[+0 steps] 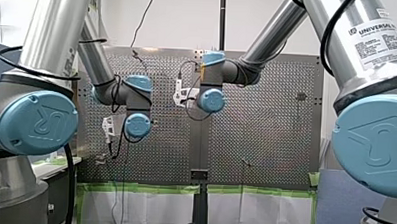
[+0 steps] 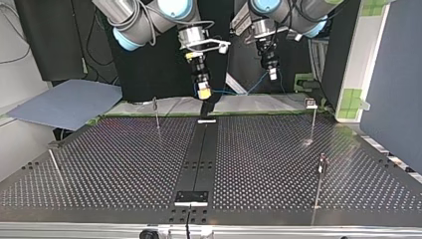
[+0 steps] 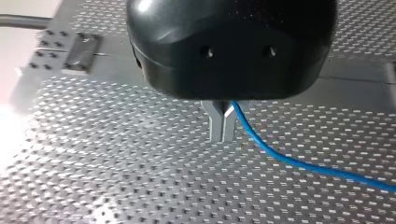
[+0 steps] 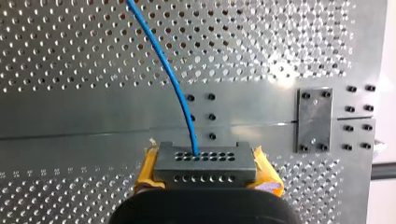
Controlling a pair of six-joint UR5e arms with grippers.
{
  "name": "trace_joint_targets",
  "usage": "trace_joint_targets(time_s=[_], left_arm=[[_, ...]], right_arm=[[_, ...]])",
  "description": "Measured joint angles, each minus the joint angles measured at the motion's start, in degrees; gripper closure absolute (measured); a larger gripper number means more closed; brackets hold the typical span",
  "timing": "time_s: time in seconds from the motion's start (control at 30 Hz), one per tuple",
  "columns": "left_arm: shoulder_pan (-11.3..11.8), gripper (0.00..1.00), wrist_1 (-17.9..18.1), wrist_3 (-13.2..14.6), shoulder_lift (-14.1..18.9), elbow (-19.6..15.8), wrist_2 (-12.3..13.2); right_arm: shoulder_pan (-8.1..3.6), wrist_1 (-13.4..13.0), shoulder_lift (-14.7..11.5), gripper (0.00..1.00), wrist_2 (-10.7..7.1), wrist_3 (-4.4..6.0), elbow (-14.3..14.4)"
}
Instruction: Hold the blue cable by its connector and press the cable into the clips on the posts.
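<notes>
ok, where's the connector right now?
Right wrist view: the connector sits clamped between my right gripper's yellow pads, blue cable running out of it over the perforated table.

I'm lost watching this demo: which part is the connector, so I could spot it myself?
Above the perforated table, find my right gripper, the one with yellow pads. Clamped between those pads is the connector: a grey block dotted with small holes, the only piece the blue cable sprouts from.
</notes>
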Motion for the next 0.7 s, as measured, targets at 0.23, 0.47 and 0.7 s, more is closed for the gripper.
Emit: trace_joint_targets(time_s=[0.23, 0.47, 0.7], left_arm=[[1.0, 1.00, -3.5, -0.9, 3.5, 2.8, -2.2], [2.0, 1.00, -6.6, -1.3, 6.6, 4.7, -2.9], [3.0, 1.00, -10.0, -1.5, 10.0, 5.9, -2.8]], right_arm=[[-0.84, 3.4, 0.0, 1.00, -2.46, 0.26, -0.3], [-1.64, 6.6, 0.0, 1.00, -3.81, 0.40, -0.4], [-2.76, 8.9, 0.1, 1.00, -5.58, 0.70, -1.2]])
